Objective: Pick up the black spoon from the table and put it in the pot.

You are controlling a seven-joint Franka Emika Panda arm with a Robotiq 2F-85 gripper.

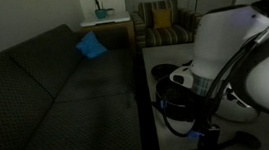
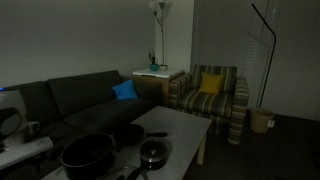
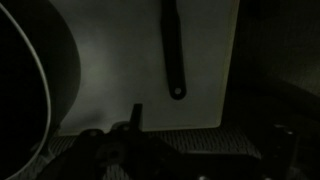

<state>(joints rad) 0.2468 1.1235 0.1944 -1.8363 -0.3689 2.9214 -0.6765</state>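
Note:
In the wrist view a long slim black handle with a hole at its end lies on the pale table. It looks like the black spoon, with its bowl end out of the frame at the top. The black pot fills the left edge, and it shows in both exterior views. My gripper hangs over the table, above the handle. Its fingers are wide apart with nothing between them.
A glass lid and a dark pan sit on the table beside the pot. A dark sofa runs along one long side. A striped armchair stands past the far end. The room is dim.

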